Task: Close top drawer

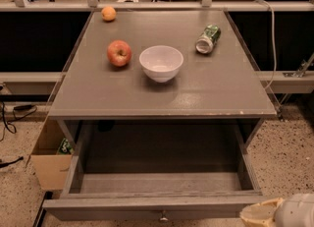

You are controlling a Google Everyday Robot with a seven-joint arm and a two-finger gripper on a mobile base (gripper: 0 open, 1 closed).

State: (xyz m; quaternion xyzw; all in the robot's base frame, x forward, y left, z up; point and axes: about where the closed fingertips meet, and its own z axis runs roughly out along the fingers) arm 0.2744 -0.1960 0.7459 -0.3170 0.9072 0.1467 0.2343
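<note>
Grey top drawer [147,208] open; pincer [265,214] by its front-right corner.

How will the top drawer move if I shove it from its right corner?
The top drawer looks empty, so it should probably slide lightly. It is wide, and the gripper sits by its right front corner, away from the knob; an off-centre push may skew or bind it.

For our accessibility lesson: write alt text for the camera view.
The top drawer of a grey table is pulled wide open, with the gripper low at the right by its front corner. On top sit an apple, a white bowl, a tipped can and an orange.
</note>
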